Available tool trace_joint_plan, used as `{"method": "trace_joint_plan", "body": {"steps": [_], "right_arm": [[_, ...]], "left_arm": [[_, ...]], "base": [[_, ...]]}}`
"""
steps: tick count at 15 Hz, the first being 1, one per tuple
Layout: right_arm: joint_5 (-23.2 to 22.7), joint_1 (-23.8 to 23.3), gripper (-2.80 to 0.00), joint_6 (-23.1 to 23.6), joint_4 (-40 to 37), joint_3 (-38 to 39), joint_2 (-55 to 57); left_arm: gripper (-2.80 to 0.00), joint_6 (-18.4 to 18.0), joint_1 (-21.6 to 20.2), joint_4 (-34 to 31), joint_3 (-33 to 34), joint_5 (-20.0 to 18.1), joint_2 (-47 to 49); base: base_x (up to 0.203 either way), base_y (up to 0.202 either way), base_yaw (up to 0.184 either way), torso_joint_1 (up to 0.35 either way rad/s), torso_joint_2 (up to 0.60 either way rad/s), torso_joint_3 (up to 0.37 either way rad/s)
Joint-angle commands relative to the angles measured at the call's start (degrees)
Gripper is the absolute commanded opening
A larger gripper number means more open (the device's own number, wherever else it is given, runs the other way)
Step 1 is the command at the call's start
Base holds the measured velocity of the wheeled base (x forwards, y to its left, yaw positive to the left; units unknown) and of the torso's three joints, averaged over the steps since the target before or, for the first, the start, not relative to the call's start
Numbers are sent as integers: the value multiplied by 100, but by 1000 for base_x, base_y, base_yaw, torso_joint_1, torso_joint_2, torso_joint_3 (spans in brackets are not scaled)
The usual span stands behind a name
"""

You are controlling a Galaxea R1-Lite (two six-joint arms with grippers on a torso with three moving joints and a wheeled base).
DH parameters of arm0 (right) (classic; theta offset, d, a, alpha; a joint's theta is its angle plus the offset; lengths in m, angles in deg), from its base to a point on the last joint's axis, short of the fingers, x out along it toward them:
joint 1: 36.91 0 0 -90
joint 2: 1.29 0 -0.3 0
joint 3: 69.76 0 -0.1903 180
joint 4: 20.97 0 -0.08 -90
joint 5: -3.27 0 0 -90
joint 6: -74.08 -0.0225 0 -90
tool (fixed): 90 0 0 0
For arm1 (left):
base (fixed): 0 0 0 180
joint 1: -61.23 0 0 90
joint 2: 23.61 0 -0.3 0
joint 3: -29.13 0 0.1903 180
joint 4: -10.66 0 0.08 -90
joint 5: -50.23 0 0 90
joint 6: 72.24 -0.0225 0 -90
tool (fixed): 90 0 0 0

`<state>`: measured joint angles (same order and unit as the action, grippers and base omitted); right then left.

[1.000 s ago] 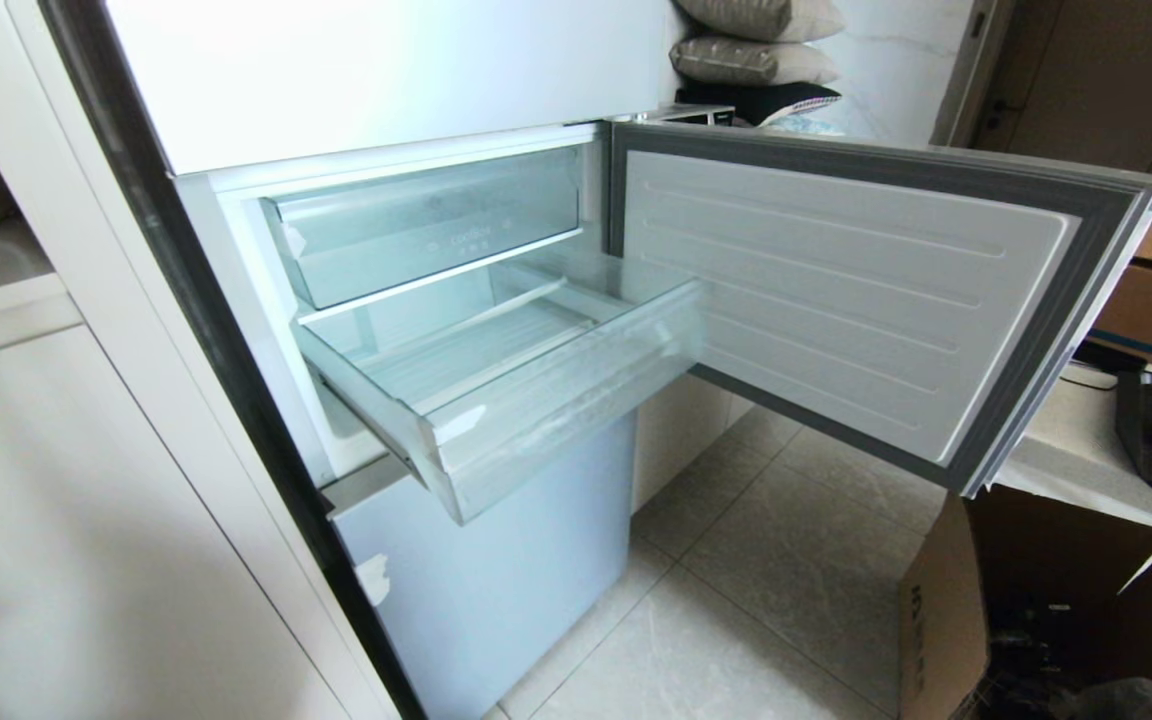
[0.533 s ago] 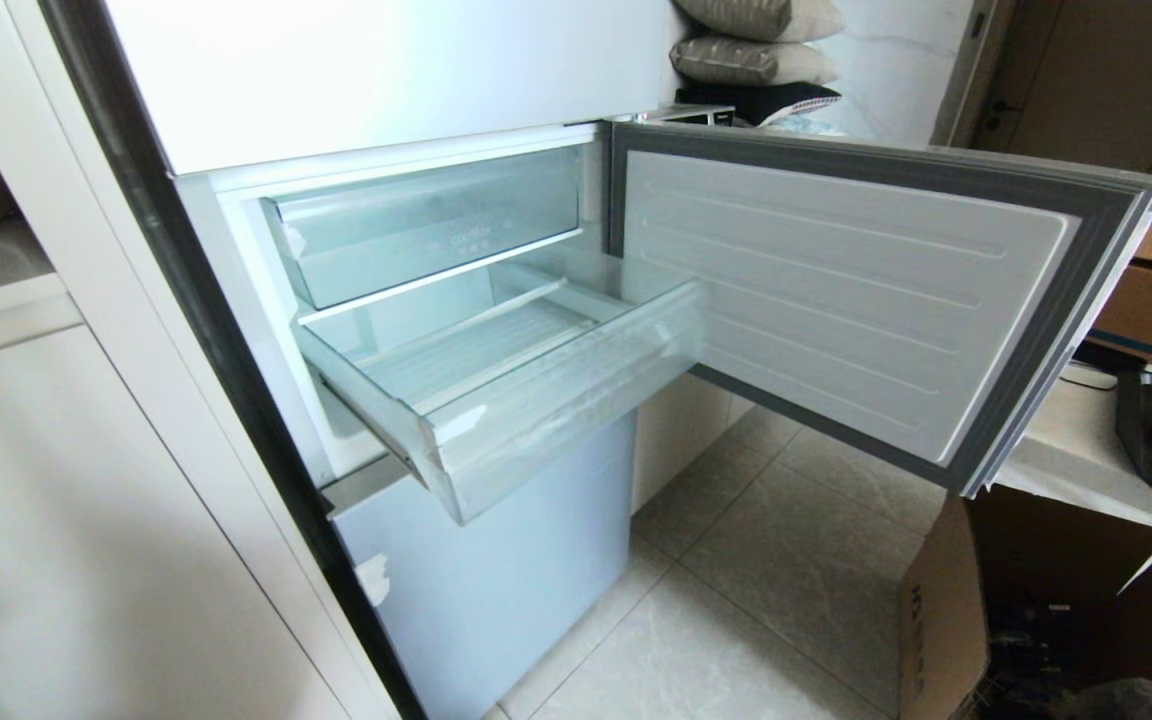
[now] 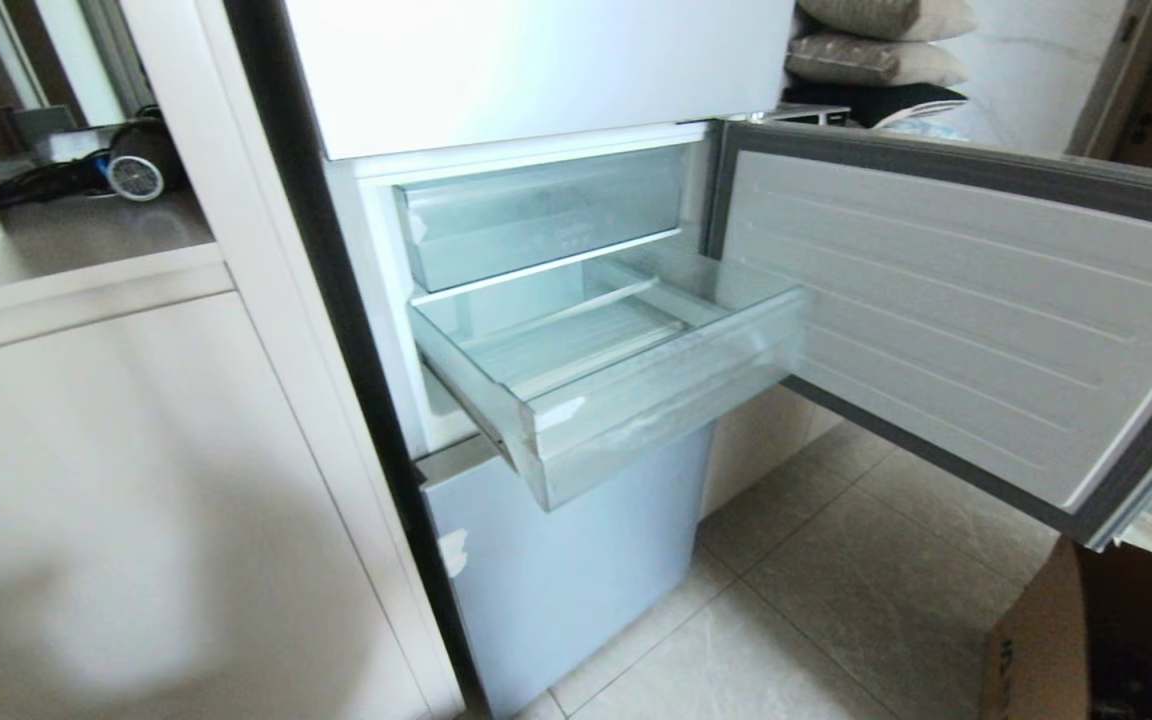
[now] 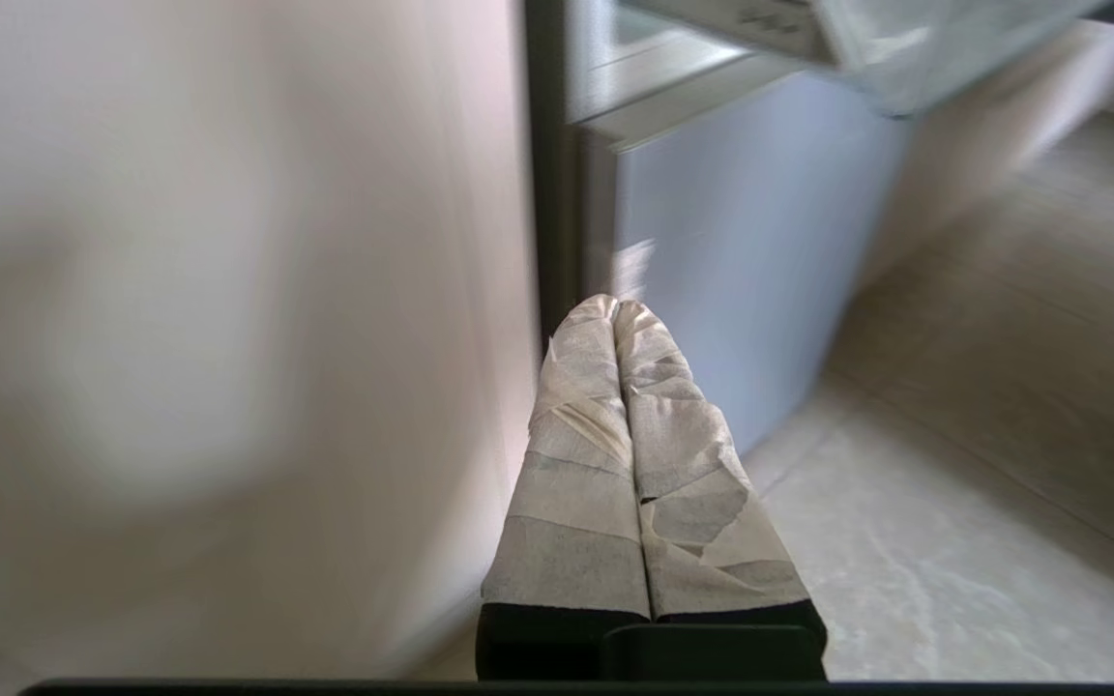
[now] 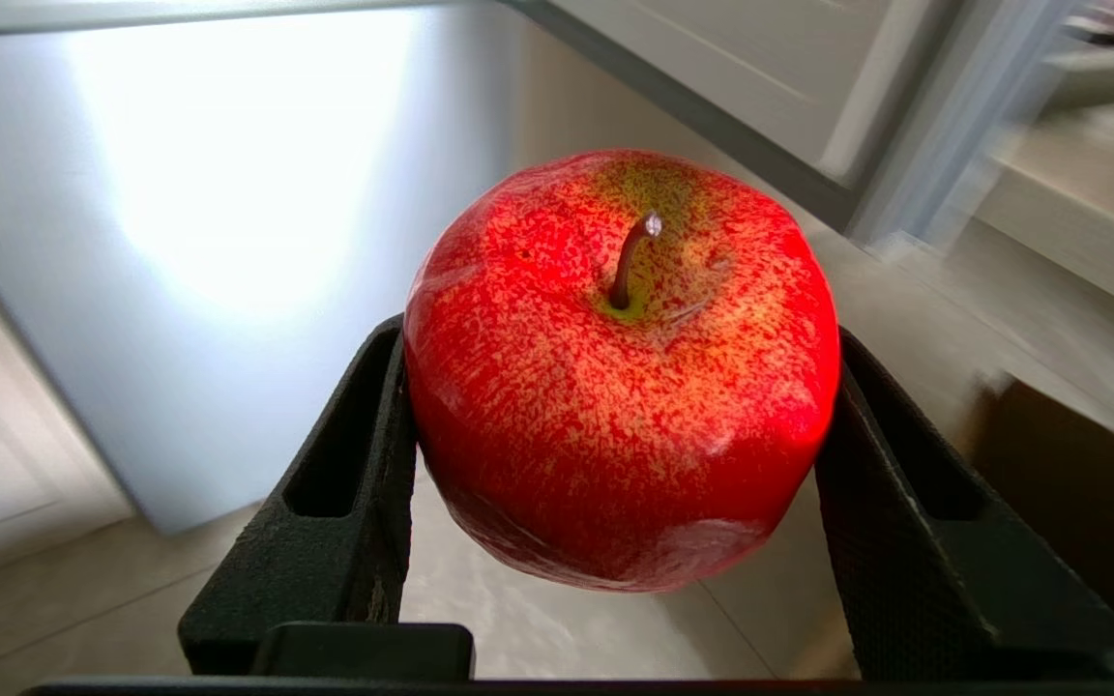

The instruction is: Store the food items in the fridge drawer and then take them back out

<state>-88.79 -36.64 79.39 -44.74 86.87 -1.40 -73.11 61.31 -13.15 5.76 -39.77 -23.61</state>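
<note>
The fridge drawer (image 3: 666,395), clear frosted plastic with white tape scraps on its front lip, stands pulled out of the fridge, and nothing lies on its ribbed floor. One food item, a red apple (image 5: 620,387) speckled yellow with a brown stem, sits between the black fingers of my right gripper (image 5: 615,333), which is shut on it, low above the floor in front of the fridge. My left gripper (image 4: 612,309), its fingers wrapped in pale tape, is shut on nothing beside the white cabinet. Neither arm shows in the head view.
The fridge door (image 3: 956,310) swings wide open to the right. A clear bin (image 3: 546,215) sits above the drawer, a shut lower door (image 3: 566,570) below it. A white cabinet (image 3: 136,480) flanks the left; a cardboard box (image 3: 1096,640) stands on the tiled floor (image 3: 836,580).
The whole head view has slid rightward, so the camera has turned left. The black tray with the orange piece has gone out of view. The drawer stays open.
</note>
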Motion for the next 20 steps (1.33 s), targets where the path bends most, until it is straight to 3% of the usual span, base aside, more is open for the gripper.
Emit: {"method": "trace_joint_plan", "body": {"steps": [1,8,17,20], "right_arm": [[12,0,-280,-29,5,0,11],[197,0,-280,-513,40,9,11],[197,0,-280,-513,40,7,11],[197,0,-280,-504,40,0,11]], "left_arm": [[-280,0,1,0,0,0,9],[-280,0,1,0,0,0,9],[-280,0,1,0,0,0,9],[-280,0,1,0,0,0,9]], "base": [[1,-10,169,2,-1,2],[0,-11,174,3,3,3],[1,-8,170,1,3,2],[-1,-2,37,-1,1,2]]}}
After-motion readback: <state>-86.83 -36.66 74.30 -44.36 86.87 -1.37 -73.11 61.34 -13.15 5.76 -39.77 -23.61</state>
